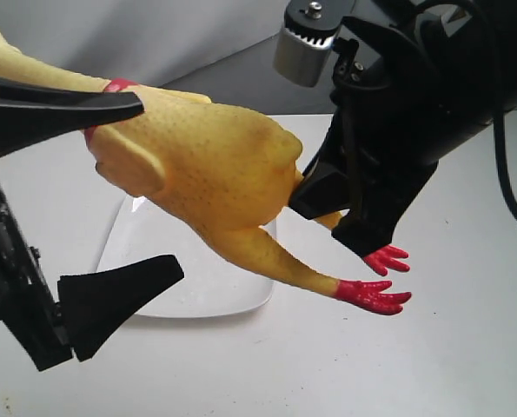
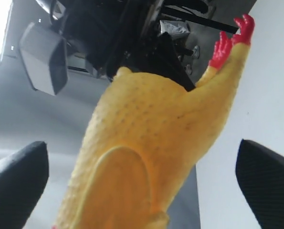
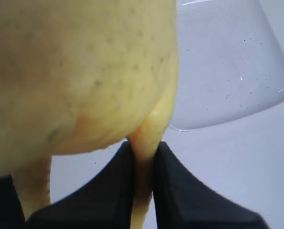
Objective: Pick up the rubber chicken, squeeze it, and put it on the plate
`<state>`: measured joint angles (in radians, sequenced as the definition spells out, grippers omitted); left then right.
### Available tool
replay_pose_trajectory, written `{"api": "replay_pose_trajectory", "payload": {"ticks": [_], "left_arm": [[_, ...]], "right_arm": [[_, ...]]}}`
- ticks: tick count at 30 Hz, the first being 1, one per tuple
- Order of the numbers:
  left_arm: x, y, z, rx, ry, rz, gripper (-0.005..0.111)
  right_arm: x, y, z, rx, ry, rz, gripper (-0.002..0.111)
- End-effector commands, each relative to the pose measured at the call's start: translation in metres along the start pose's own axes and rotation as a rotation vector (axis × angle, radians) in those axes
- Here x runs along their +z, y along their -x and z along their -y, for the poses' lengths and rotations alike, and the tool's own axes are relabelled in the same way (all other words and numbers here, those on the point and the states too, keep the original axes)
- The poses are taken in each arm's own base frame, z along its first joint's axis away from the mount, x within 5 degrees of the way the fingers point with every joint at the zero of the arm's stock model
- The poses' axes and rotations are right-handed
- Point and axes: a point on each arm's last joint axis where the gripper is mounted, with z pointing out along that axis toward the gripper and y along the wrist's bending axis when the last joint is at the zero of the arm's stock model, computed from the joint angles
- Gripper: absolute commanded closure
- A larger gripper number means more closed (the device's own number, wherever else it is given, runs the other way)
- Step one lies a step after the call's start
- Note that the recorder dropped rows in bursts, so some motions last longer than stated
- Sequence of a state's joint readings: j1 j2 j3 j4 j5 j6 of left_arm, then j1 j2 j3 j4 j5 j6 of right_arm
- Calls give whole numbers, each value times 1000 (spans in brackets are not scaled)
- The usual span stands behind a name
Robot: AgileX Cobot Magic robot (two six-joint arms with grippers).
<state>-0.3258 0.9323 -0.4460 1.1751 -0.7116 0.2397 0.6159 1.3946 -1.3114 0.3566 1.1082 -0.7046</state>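
Ext. view: the rubber chicken (image 1: 215,165) hangs in the air. It runs diagonally from its red neck band (image 1: 119,85) at approx. 10 o'clock down to its red feet (image 1: 373,295) at approx. 4 o'clock.

Your right gripper (image 1: 336,213) comes in from 1 o'clock and is clamped on the chicken at the top of a leg. The right wrist view shows its two black fingers (image 3: 99,191) pinched tight on that thin yellow leg, w/ the body bulging just past them.

Your left gripper (image 1: 161,184) enters from 9 o'clock w/ fingers spread wide, one in front of the neck end and one below the body. In the left wrist view the chicken lies between them w/ a clear gap on each side. In the ext. view the upper finger may brush the neck band; it's hard to tell.

The plate (image 1: 197,311) lies on the white table (image 1: 449,356) at approx. 7 o'clock, beneath the chicken's body and apart from it.
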Motion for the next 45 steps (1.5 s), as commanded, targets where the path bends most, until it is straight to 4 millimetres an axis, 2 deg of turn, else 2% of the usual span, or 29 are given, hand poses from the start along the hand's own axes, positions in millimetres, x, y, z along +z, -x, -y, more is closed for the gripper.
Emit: {"api": "replay_pose_trajectory", "payload": {"ticks": [1, 5, 9, 12, 19, 21, 23, 28, 42, 45], "left_arm": [[10, -2, -5, -28, 12, 47, 2], [12, -1, -20, -88, 100, 52, 9], [13, -5, -17, -38, 47, 10, 36], [13, -5, -11, 42, -24, 8, 49], [22, -14, -1, 15, -82, 4, 51], [24, -16, 2, 7, -99, 2, 55], [25, -17, 3, 3, -101, 1, 65], [24, -16, 1, 3, -93, 3, 106], [24, -16, 2, -50, -95, -7, 106], [24, -16, 1, -49, -94, -9, 99]], "right_arm": [[-2, 3, -2, 10, 2, 33, 108], [-2, 3, -2, 10, 2, 33, 108], [-2, 3, -2, 11, 3, 32, 108], [-2, 3, -2, 11, 3, 32, 108], [-2, 3, -2, 12, 7, 33, 108], [-2, 3, -3, 12, 9, 32, 108], [-2, 3, -3, 12, 10, 30, 108], [-2, 3, -3, 12, 10, 30, 108], [-2, 2, -3, 13, 16, 26, 108], [-2, 2, -3, 13, 16, 26, 108]]}}
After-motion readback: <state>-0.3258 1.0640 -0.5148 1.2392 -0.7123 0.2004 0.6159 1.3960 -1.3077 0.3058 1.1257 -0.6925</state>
